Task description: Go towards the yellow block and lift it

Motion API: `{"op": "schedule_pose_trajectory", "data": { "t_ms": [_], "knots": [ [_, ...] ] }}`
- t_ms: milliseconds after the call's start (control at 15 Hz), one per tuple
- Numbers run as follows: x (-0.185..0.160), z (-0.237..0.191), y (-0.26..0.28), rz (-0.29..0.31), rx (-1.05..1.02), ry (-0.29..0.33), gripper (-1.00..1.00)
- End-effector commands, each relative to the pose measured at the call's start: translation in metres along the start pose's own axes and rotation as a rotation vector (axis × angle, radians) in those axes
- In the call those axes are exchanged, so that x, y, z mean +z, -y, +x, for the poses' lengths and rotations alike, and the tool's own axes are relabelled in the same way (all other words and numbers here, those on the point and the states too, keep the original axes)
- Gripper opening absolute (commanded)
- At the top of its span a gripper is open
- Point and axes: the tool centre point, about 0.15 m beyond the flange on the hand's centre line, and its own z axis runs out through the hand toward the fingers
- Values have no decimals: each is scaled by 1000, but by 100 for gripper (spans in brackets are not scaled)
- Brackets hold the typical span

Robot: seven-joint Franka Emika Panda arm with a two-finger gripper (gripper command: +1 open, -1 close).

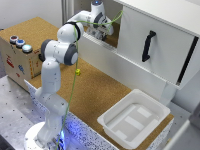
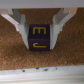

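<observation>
The robot's hand (image 2: 39, 31) hangs over the cork floor of the raised white cabinet, its two pale fingers (image 2: 20, 27) spread on either side of a small dark purple cube with yellow markings (image 2: 39, 38), seemingly closed on it. That is the wrong block. The tiny bright yellow cube (image 1: 77, 72) sits on the counter well apart, beside the white arm (image 1: 55, 75). The approach step is not done; next the hand should travel over to it.

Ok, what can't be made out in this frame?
- Wrist view: blur hides whether the gripper actually touches the purple block it straddles.
- Exterior view: the arm's own wrist hides that block.
- Exterior view: the yellow block is too small for detail; it lies outside the wrist view.
</observation>
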Motion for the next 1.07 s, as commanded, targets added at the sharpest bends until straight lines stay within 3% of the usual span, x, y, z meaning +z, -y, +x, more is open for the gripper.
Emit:
{"op": "schedule_pose_trajectory", "data": {
  "t_ms": [0, 133, 467, 867, 1000],
  "knots": [
    [-29, -4, 3, -69, -17, -16, 100],
    [-43, -31, 5, -65, -29, -72, 100],
    [-66, -90, -3, -2, 10, -136, 100],
    [-74, -180, -7, 32, -99, -99, 100],
    [-79, -222, -1, 15, -167, -94, 100]
  ]
}}
